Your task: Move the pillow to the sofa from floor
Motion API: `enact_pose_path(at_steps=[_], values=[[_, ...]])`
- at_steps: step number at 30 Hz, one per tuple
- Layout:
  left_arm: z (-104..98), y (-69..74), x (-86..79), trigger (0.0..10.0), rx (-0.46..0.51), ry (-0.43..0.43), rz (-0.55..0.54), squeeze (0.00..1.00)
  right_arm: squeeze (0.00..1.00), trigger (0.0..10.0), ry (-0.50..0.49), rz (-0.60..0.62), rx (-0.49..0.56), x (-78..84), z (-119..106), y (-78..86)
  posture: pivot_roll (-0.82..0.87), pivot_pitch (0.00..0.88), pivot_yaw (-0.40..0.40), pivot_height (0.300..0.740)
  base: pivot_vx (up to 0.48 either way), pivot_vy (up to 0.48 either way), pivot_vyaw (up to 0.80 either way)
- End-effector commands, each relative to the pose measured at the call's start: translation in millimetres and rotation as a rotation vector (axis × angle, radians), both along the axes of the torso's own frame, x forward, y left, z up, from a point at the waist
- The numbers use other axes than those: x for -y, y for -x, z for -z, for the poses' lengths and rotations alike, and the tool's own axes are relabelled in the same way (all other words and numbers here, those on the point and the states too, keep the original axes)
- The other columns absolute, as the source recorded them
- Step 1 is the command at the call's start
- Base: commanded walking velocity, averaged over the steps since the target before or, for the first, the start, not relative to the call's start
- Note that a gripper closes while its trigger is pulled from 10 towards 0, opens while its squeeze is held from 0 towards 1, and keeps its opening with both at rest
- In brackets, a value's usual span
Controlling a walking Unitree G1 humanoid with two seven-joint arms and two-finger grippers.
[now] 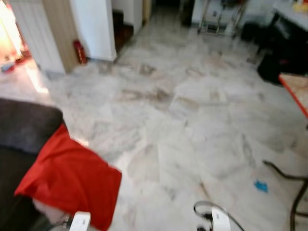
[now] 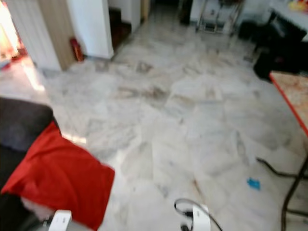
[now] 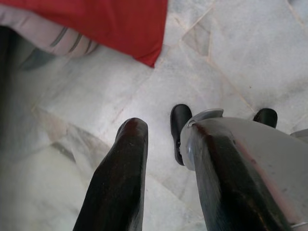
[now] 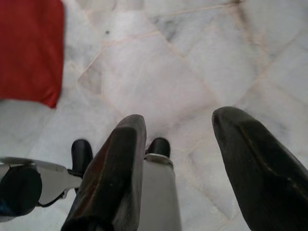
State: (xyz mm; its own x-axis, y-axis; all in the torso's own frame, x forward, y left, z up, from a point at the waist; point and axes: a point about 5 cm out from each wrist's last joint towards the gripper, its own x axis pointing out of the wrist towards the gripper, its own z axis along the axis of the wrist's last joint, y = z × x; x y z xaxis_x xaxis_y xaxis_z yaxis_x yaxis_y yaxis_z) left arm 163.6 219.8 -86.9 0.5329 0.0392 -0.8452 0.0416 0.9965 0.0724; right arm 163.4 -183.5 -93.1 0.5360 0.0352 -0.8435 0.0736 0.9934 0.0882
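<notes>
Your red pillow [image 1: 72, 180] is on the marble floor, leaning against the front of the dark sofa [image 1: 26, 127] at the robot's left; beneath it a pale striped cushion [image 3: 53, 38] peeks out in the left wrist view. Your left gripper [image 3: 168, 183] hangs low over the floor, close to the pillow's corner but not touching it, its two black fingers [image 3: 120, 183] spread with bare tile between them and nothing held. Your right gripper [image 4: 185, 163] also hangs over the floor, further from the pillow, its fingers [image 4: 115, 173] parted wide and empty. In the head views you see just the white tops of both wrists at the bottom edge, the left one [image 1: 80, 221] just beside the pillow and the right one [image 1: 220, 219] well apart from it, with a loop of black cable beside it. Further off, a small red fire extinguisher [image 1: 79, 52] stands against the base of a white wall [image 1: 94, 26], a table with an orange-red edge [image 1: 294, 94] reaches in from the right, its black legs stand on the tile below it, and a small blue scrap [image 1: 261, 186] lies on the floor near the legs. The head views are somewhat blurred, so you cannot make out finer detail.
</notes>
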Motion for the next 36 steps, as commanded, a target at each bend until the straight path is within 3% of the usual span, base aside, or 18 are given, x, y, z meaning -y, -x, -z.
enact_pose_path(at_steps=[1,8,16,36], values=[[0.5,-1.0,3.8,10.0,-0.003,-0.008,0.020,0.00,0.00,10.0,-0.001,0.000,0.000,-0.1,0.1,0.2,-0.05,0.000,-0.052,0.740,0.000,0.000,0.80],[0.9,-5.4,14.6,10.0,0.000,0.000,0.026,0.00,0.00,10.0,-0.002,-0.001,-0.001,-0.1,0.1,0.1,-0.05,0.000,-0.054,0.740,0.000,0.000,0.80],[0.5,-6.2,14.0,10.0,0.002,0.002,0.019,0.00,0.00,10.0,-0.001,-0.002,-0.002,0.1,0.1,0.2,-0.05,0.000,-0.055,0.740,0.000,0.000,0.80],[-0.7,-4.4,5.1,10.0,0.006,0.000,0.013,0.00,0.00,10.0,0.004,0.071,0.008,2.7,0.0,0.7,-0.05,0.000,-0.054,0.740,0.000,0.000,0.00]])
